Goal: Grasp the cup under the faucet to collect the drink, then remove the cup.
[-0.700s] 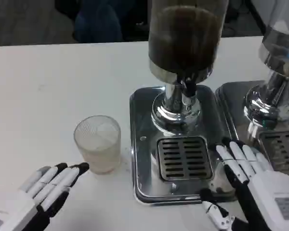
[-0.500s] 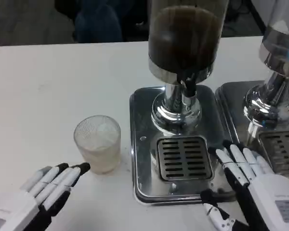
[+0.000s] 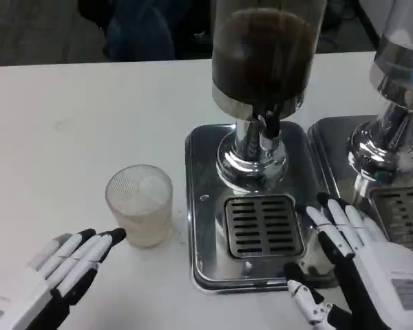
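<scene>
nothing is collected yet, as i judge it. the ribbed plastic cup (image 3: 139, 205) stands on the white desk (image 3: 69, 124) at centre left, beside the drip tray (image 3: 206, 271), not under the faucet (image 3: 268, 127). it may be empty; its frosted wall hides that. my left hand (image 3: 63, 265) lies at lower left, fingers straight and nearly together, tips just short of the cup. my right hand (image 3: 358, 258) lies at lower right, fingers spread, holding nothing. grasping, filling and removing all remain.
</scene>
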You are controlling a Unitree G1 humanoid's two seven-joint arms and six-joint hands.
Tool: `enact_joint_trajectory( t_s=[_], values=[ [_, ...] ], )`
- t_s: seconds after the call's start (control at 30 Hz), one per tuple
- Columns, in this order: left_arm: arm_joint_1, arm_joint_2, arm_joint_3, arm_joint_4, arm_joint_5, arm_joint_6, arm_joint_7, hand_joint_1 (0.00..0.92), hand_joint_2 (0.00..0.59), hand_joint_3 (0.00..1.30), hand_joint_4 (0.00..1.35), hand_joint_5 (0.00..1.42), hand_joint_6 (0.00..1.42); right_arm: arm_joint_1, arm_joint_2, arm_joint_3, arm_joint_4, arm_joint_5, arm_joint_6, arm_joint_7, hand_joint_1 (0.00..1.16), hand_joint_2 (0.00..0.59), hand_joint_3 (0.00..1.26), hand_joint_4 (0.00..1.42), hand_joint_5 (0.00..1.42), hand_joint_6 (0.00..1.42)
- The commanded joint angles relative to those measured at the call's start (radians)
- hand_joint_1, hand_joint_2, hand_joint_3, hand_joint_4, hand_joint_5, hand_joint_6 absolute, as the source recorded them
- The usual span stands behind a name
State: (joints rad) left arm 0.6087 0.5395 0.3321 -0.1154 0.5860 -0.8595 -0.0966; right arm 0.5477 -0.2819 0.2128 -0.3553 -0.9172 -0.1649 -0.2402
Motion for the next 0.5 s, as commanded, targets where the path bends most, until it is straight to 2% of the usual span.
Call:
enact_joint_trajectory(
  t_s=[0.03, 0.17, 0.27, 0.5],
  values=[
    [-0.040, 0.012, 0.002, 0.073, -0.050, -0.059, 0.068, 0.000, 0.024, 0.00, 0.00, 0.00, 0.00, -0.010, 0.019, 0.014, 0.001, -0.009, 0.011, -0.026, 0.21, 0.453, 0.15, 0.00, 0.00, 0.03],
    [-0.113, -0.017, -0.005, 0.149, -0.081, -0.082, 0.133, 0.000, 0.007, 0.00, 0.00, 0.00, 0.00, -0.009, 0.031, 0.014, 0.002, -0.007, 0.017, -0.042, 0.22, 0.453, 0.15, 0.01, 0.00, 0.03],
    [-0.187, -0.035, -0.021, 0.204, -0.094, -0.054, 0.162, 0.000, 0.003, 0.00, 0.00, 0.00, 0.00, -0.016, 0.040, 0.019, 0.011, -0.005, 0.016, -0.051, 0.22, 0.453, 0.15, 0.01, 0.00, 0.03],
    [-0.352, -0.031, -0.083, 0.352, -0.069, 0.026, 0.195, 0.000, 0.000, 0.00, 0.00, 0.00, 0.00, -0.067, 0.051, 0.032, 0.044, 0.003, 0.017, -0.064, 0.23, 0.453, 0.15, 0.03, 0.00, 0.05]
  ],
)
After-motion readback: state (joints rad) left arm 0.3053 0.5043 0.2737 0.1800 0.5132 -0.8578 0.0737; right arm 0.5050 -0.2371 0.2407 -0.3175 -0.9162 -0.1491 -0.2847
